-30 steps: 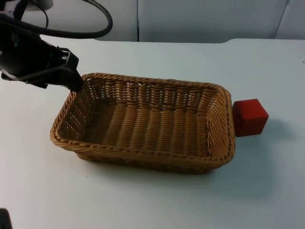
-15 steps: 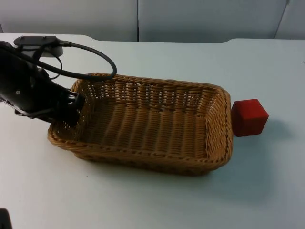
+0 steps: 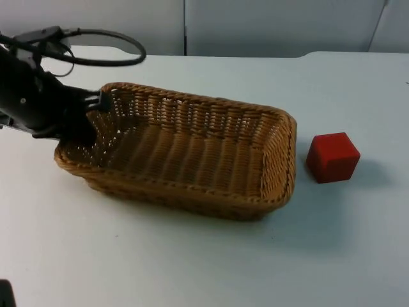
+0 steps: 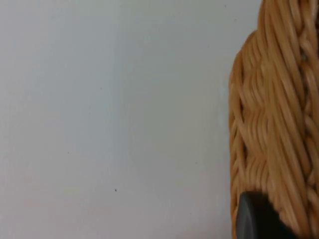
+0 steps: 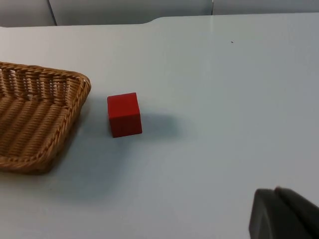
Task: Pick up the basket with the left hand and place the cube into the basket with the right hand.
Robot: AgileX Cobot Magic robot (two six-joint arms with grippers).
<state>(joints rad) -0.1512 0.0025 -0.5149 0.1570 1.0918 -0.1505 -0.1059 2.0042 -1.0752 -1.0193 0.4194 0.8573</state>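
The white table [image 3: 192,268] is stretching across the top view, running back to the grey partition wall [image 3: 268,25] at its far edge.

The wicker basket [image 3: 185,153] is sitting on the table left of centre, a long rectangular tray of tan weave with its open side up. It is lying slightly skewed, and its left end is looking a little raised next to the right end, though whether that end is clear of the table I cannot tell. In the right wrist view its corner [image 5: 40,119] is showing, with a soft shadow under it. In the left wrist view its woven outer wall [image 4: 274,114] is standing very close to the camera, with bare table beside it.

The left gripper [image 3: 89,121] is sitting at the basket's left end, the black arm reaching in from the left, and it is clamping the short wall there; one black fingertip [image 4: 254,219] is pressing against the wicker on the outside.

The red cube [image 3: 332,157] is resting on the table to the right of the basket, near it but apart, with a strip of bare table between them. It is also showing in the right wrist view [image 5: 124,114], just off the basket's corner.

The right gripper is waiting back from the cube, a dark fingertip [image 5: 281,214] showing in the right wrist view; how wide its fingers are standing I cannot tell
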